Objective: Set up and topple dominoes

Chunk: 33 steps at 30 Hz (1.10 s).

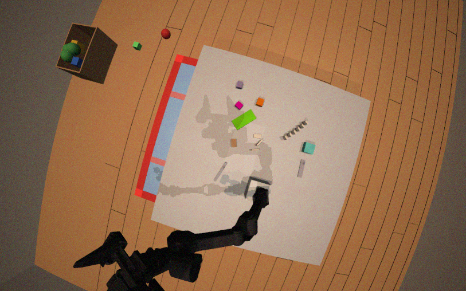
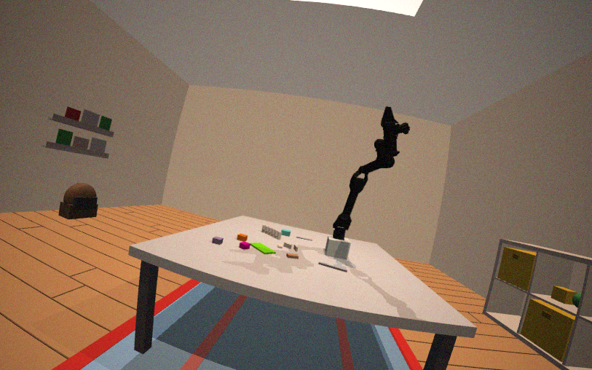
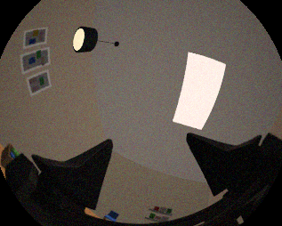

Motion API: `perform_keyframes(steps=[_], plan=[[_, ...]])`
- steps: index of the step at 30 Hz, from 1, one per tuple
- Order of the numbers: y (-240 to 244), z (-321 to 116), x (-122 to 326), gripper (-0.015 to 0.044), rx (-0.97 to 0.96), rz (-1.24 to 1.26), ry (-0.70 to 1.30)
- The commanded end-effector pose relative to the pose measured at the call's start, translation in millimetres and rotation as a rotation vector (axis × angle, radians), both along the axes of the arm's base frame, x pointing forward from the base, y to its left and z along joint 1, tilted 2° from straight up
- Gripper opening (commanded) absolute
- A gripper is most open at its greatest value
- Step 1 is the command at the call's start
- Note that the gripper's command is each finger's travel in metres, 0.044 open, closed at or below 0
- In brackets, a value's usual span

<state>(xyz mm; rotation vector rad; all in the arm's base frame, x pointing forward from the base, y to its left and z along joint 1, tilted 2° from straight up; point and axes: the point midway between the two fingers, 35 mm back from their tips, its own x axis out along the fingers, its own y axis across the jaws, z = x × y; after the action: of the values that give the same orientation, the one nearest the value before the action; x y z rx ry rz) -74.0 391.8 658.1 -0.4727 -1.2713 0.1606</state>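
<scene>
Exterior view: my black parallel-jaw gripper wide, empty, raised high, presumably clear of dominoes. Loose cream dominoes mid-table, awaiting placement; beyond, standing cream domino row, evenly spaced, presumably for chain fall.

So in the top view the domino row stands on the table, right of the flat slab. Three loose dominoes sit between the row and a small block.
</scene>
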Motion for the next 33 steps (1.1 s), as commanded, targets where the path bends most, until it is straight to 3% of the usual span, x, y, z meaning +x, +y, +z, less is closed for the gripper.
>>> perform_keyframes(steps=[1, 10, 17, 25, 33], plan=[[31, -16, 26, 0.0440, -0.136, -0.095, -0.072], [103, -89, 110, 0.0440, -0.531, -0.302, -0.194], [128, -162, 194, 0.0440, -0.851, -0.426, -0.230], [116, -252, 290, 0.0440, -1.208, -0.512, -0.204], [63, -354, 375, 0.0440, -1.585, -0.540, -0.099]])
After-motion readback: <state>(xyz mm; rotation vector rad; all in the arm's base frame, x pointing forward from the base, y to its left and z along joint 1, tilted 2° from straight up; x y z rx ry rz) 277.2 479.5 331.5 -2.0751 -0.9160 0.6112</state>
